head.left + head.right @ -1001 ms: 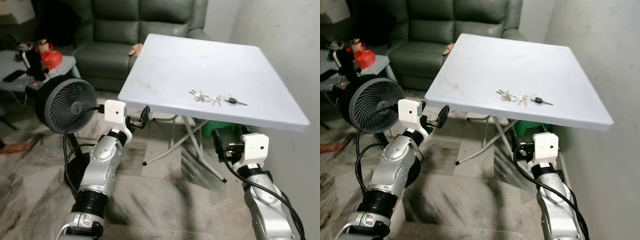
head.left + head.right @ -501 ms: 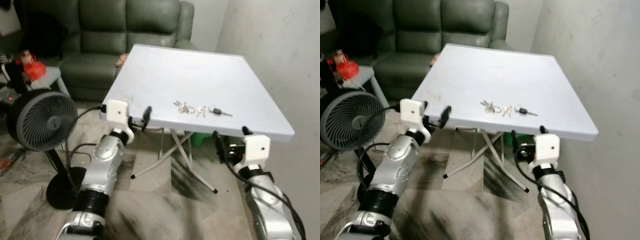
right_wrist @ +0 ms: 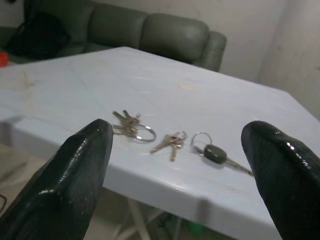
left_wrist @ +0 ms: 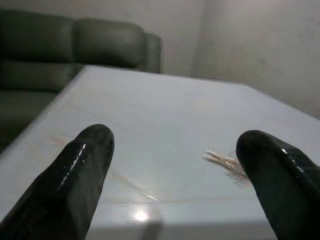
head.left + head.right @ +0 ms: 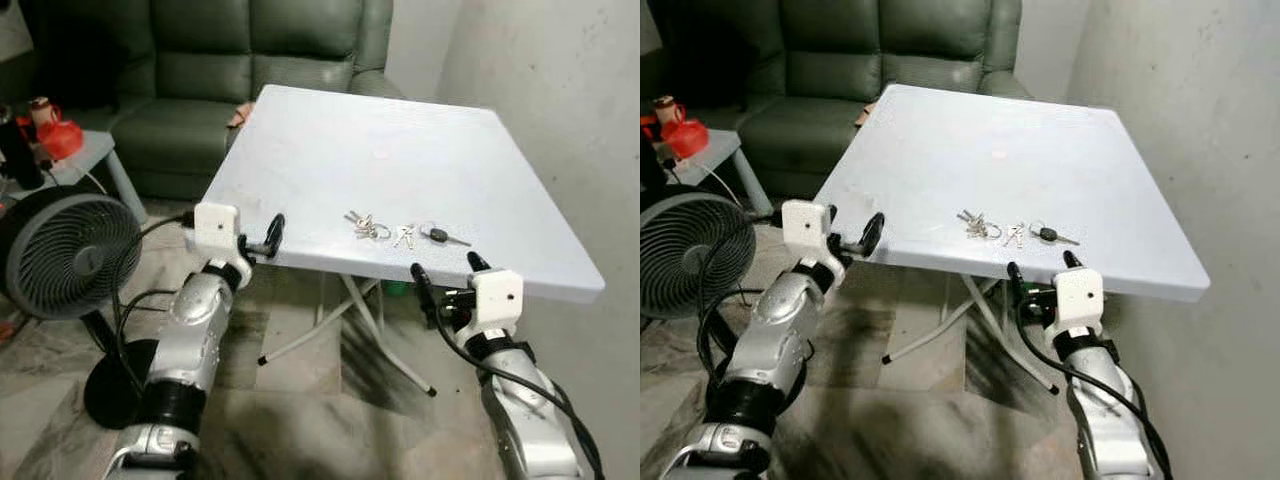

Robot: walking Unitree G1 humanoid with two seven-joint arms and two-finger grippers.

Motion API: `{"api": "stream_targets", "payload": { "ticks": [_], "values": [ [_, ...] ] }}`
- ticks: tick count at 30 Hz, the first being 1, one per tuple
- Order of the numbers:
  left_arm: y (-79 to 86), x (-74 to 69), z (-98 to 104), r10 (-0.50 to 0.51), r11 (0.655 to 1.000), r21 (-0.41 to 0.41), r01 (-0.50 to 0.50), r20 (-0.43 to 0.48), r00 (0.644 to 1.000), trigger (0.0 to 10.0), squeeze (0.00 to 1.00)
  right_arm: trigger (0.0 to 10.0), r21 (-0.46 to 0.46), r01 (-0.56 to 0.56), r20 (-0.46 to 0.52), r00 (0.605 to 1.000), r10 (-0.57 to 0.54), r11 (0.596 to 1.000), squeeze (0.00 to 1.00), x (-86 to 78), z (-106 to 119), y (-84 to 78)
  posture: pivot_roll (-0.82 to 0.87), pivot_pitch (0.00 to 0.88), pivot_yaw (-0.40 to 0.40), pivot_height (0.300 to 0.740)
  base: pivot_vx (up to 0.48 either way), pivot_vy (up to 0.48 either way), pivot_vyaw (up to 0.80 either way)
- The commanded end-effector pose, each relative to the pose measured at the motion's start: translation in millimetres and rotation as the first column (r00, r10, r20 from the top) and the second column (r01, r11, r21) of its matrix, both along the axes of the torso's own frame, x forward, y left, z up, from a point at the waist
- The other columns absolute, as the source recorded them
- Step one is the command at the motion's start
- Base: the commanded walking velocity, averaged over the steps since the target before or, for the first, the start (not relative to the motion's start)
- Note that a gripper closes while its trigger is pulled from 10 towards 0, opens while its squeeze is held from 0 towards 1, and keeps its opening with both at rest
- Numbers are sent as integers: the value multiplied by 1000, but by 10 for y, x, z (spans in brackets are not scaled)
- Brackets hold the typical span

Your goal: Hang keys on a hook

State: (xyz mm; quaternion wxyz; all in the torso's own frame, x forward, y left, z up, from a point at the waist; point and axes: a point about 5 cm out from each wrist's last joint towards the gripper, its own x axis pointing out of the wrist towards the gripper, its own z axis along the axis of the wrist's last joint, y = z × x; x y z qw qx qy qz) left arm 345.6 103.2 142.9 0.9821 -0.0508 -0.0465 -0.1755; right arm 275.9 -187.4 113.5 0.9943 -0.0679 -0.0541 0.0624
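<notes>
Now, keys lying in three bunches near the near edge of the white table; right gripper just short of them, fingers spread; left gripper likewise released at the near-left edge.

**Left wrist view: spread fingers before a pale worktop**

The left gripper points across a pale bluish-white worktop, its two glossy black fingers held wide apart, nothing between them. A blurred bunch of keys lies on the worktop, just beside the other finger's tip. A faint brownish streak crosses the surface. Beyond the far edge stands a dark green sofa against a grey wall.
</notes>
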Motion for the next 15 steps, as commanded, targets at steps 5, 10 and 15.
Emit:
{"api": "stream_targets", "payload": {
  "ticks": [5,10,15],
  "values": [
    [126,22,39,26,999,22,-26,15,1000,10000,0,10000,29,-24,27,999,23,999,0,6,47,65,-11,0,-24,740,290,0,0],
    [117,17,38,24,999,20,-25,15,1000,10000,0,10000,30,-27,26,999,26,999,0,-6,43,62,-13,0,-24,740,290,0,0],
    [112,17,40,25,999,21,-26,16,1000,10000,0,10000,27,-27,25,999,27,999,0,-7,44,56,-14,0,-25,740,291,0,0]
  ]
}}
